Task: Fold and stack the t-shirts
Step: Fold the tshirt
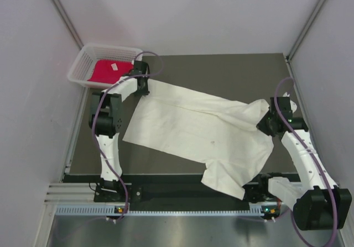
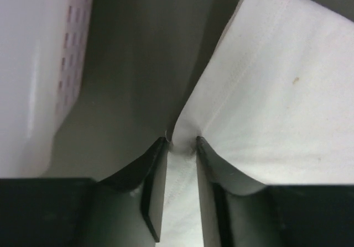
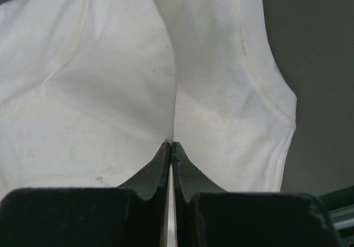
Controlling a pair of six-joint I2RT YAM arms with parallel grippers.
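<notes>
White shirt (image 1: 193,131) lies spread diagonally on table (image 1: 232,70), running 10 o'clock to 5 o'clock. Left gripper (image 2: 181,143) at shirt's 10 o'clock corner: fingers nearly together, opening at the hem. Right gripper (image 3: 171,146) at shirt's 3 o'clock edge: fingers pressed tight on a cloth fold. Red shirt (image 1: 105,71) sits in basket (image 1: 77,73) at table's 10 o'clock corner.

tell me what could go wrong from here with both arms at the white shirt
The left fingers are parted around a narrow hem fold of the cream-white t-shirt; a pull may slip it free.
The white mesh basket sits close beside that gripper, so a sideways swing could knock it.
The shirt's near end drapes past the table edge by the right arm's base and may snag as the right fingers lift.
</notes>
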